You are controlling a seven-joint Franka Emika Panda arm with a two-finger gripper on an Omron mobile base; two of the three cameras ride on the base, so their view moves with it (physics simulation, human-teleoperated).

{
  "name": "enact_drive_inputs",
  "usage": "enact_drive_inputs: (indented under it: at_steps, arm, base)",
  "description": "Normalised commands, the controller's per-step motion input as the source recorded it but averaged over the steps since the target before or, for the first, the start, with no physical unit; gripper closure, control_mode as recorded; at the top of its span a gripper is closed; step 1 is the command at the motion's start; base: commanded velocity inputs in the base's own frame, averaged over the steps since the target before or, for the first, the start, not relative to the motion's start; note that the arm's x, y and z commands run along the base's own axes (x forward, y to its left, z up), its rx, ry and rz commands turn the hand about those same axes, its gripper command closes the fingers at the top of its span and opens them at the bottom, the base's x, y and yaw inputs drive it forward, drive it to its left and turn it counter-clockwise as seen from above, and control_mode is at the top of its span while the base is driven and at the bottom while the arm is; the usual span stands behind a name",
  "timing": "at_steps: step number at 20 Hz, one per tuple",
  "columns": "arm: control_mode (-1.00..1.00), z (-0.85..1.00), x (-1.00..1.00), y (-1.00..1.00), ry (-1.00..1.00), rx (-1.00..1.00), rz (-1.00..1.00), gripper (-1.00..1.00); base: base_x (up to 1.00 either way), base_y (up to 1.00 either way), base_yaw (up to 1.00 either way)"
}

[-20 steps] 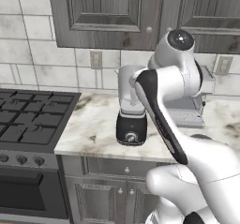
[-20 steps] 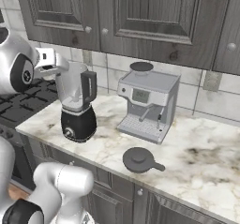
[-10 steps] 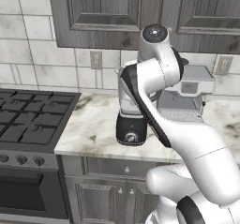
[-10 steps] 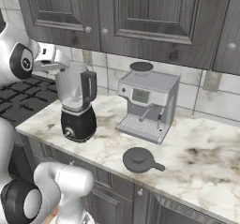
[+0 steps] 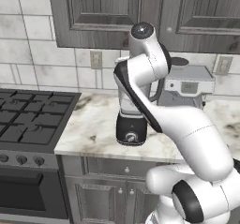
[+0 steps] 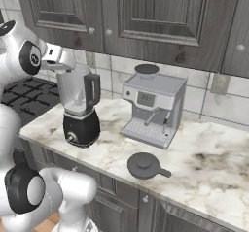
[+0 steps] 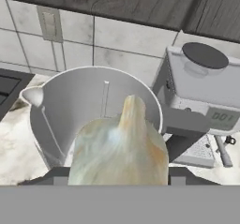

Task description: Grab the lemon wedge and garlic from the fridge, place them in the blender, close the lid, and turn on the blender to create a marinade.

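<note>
At the left of the right base picture the claw (image 6: 53, 56) hangs just above the open mouth of the blender (image 6: 79, 110), which stands on the marble surface (image 6: 204, 158) in the middle left of that frame. In the hand picture the claw is clenched around the garlic (image 7: 119, 148), a pale bulb with its pointed tip up, sitting low in the centre of the frame in front of the jar's round opening. The risk here is alignment: the bulb looks closer to the near rim than to the middle of the jar, so a release from this spot could catch the rim and bounce onto the surface or towards the stove (image 5: 28, 120) at the left of the left base picture. A further descent could knock the jar on its black base. Right of the blender stands the silver coffee machine (image 6: 153, 105), and in front of it, lower centre of the right base picture, the lid (image 6: 144, 165) lies flat on the surface, well apart from the jar; a careless sweep could push it away.
</note>
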Motion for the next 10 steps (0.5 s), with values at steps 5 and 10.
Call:
enact_drive_inputs:
  at_steps: [5, 10]
  arm:
    - [-1.00, -0.31, 0.50, 0.00, 0.00, 0.00, 0.00, 1.00]
    - [-1.00, -0.29, 0.51, 0.00, 0.00, 0.00, 0.00, 1.00]
  base:
    - [0.00, 0.00, 0.00]
    - [0.00, 0.00, 0.00]
